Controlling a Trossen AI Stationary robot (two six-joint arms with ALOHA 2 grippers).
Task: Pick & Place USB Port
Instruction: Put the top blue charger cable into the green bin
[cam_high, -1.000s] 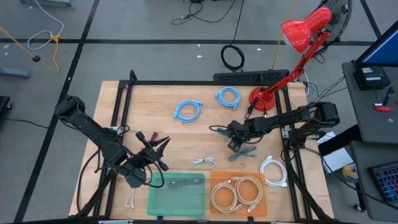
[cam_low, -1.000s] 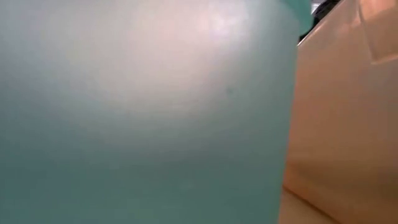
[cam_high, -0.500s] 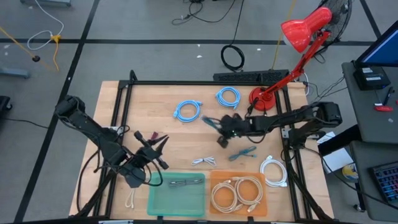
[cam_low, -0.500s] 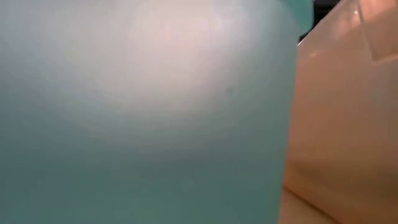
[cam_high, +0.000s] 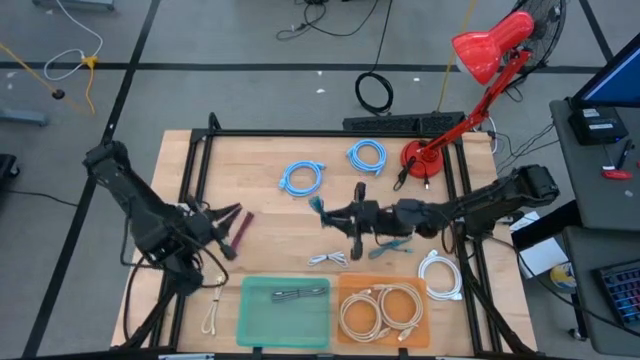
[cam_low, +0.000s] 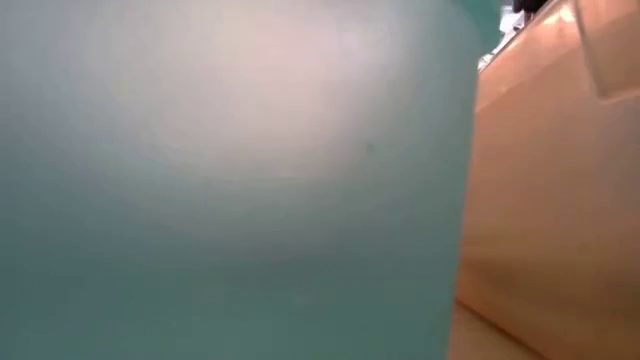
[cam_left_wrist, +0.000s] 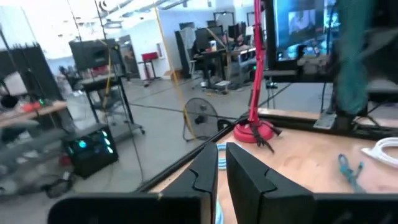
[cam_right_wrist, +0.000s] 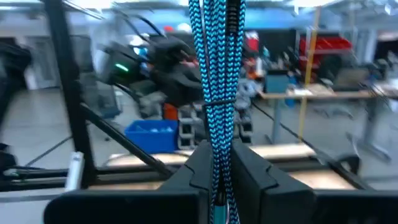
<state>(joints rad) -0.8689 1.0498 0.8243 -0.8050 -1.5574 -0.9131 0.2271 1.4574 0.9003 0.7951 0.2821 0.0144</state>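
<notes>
Above the middle of the wooden desk, the right claw is clamped on a bundled blue braided cable, holding it off the surface. The left claw, empty and nearly closed, hovers near the desk's left side.

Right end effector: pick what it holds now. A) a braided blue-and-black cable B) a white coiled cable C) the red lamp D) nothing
A: in the right wrist view the right end effector is shut on the braided blue-and-black cable, which rises straight up between its fingers; the high view shows it lifted over mid-table.
</notes>
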